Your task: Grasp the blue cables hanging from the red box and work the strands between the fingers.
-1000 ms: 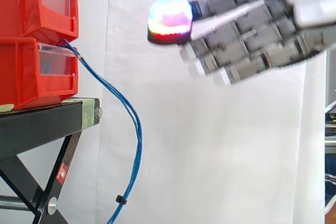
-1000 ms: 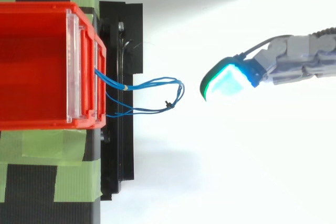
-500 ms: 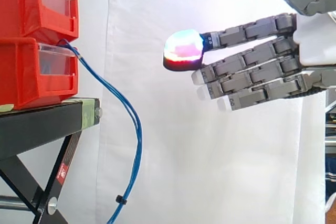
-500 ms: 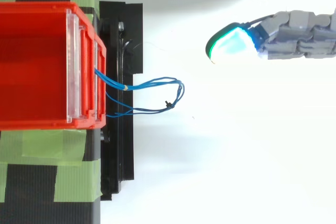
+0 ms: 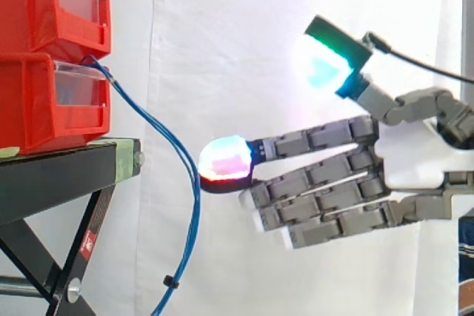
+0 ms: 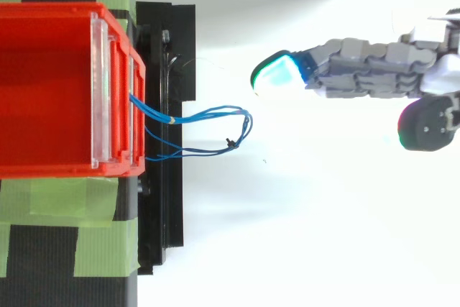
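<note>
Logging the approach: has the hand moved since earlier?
Yes. In the side view the hand has dropped from level with the upper red bin to the top of the black stand, nearer the blue cables.

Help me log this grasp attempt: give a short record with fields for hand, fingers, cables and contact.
blue cables: hang from the lower red bin, down past the black stand
hand: open, beside the hanging strands
fingers: straight, pointing toward the cables, thumb raised
contact: none; top view shows a gap between fingertip and cables
</note>
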